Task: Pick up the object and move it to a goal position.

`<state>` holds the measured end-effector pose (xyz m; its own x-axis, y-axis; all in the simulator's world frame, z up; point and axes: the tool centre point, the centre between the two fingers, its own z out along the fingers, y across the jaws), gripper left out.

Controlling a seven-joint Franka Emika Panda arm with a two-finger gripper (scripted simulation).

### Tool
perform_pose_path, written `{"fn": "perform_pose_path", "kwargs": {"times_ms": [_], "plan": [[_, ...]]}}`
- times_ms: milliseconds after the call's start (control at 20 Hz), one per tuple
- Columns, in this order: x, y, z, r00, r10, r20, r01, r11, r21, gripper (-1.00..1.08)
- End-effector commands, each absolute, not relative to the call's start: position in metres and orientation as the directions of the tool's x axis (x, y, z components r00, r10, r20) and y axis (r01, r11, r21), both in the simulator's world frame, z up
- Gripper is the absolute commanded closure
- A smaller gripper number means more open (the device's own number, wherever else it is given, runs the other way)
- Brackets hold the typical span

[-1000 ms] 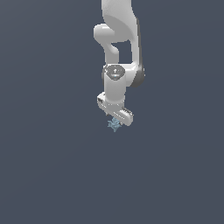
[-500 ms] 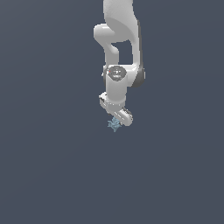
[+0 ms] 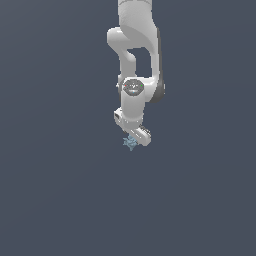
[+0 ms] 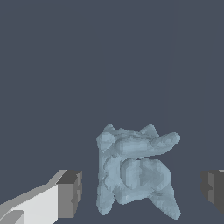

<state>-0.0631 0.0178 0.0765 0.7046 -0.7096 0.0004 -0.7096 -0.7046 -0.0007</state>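
The object (image 3: 130, 142) is a small pale blue-grey spiky lump on the dark floor, directly under the white arm's hand. In the wrist view the object (image 4: 133, 173) fills the space between the two dark finger pads (image 4: 70, 193), with a gap on each side, so nothing touches it. The gripper (image 3: 134, 138) is open and hangs right over the object; in the exterior view the hand hides part of it.
The white arm (image 3: 134, 55) comes down from the upper middle of the exterior view. Around it there is only a flat dark grey-blue floor (image 3: 55, 190).
The hand has turned about its vertical axis and dropped slightly closer to the object. The object itself has stayed where it was.
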Motion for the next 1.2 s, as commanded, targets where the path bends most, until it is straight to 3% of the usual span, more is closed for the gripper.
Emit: {"fn": "perform_pose_path", "kwargs": {"times_ms": [0,450,500,1150], "plan": [[-0.064,0.018,0.064,0.704,-0.71,0.0,-0.71,-0.704,0.0,-0.92],[-0.063,0.018,0.041,0.702,-0.712,0.0,-0.712,-0.702,0.0,-0.92],[-0.063,0.018,0.041,0.702,-0.712,0.0,-0.712,-0.702,0.0,1.08],[-0.064,0.021,0.043,0.703,-0.711,0.001,-0.711,-0.703,-0.002,1.08]]}}
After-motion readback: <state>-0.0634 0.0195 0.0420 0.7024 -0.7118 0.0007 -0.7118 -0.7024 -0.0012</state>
